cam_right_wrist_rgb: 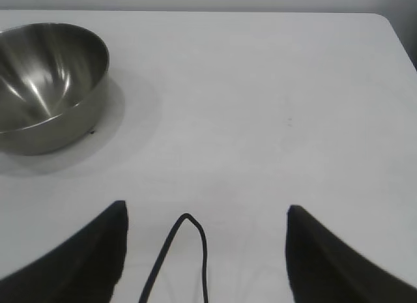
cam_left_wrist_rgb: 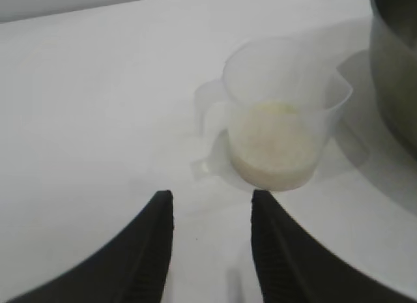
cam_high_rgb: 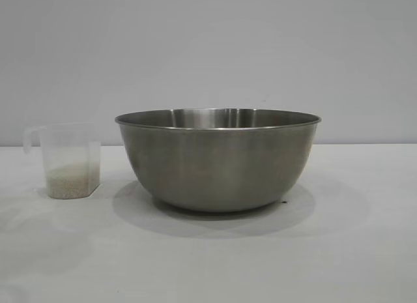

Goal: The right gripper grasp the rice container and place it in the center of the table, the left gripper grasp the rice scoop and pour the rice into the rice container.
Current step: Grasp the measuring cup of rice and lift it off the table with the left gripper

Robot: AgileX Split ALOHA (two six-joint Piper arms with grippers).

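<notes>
Both grippers show only in their own wrist views. Left gripper (cam_left_wrist_rgb: 212, 215) hangs over the table (cam_high_rgb: 365, 251) with its two black fingers (cam_left_wrist_rgb: 153, 251) parted and nothing between them; the white tabletop shows through the gap. Its tips point toward the rice scoop (cam_left_wrist_rgb: 280, 114), which stands upright on the table a little way beyond them, untouched. The scoop is translucent, its loop handle is turned toward the side away from the bowl, and a layer of rice (cam_left_wrist_rgb: 272, 143) fills its lower part. In the exterior view the rice scoop (cam_high_rgb: 68, 161) sits at the left, near the rice container (cam_high_rgb: 218, 159) but not touching it, with the off-white rice (cam_high_rgb: 70, 180) settled at its bottom. The rice container is a large steel bowl standing upright about the middle of the table, casting a soft shadow around its base; its wall also shows at the edge of the left wrist view (cam_left_wrist_rgb: 397, 62), just beside the scoop. Right gripper (cam_right_wrist_rgb: 207, 215) is held wide open above bare tabletop, holding nothing, with a thin black cable (cam_right_wrist_rgb: 186, 251) looping between its fingers. From there the rice container (cam_right_wrist_rgb: 49, 88) lies well apart and off to one side, its shiny inside empty.
</notes>
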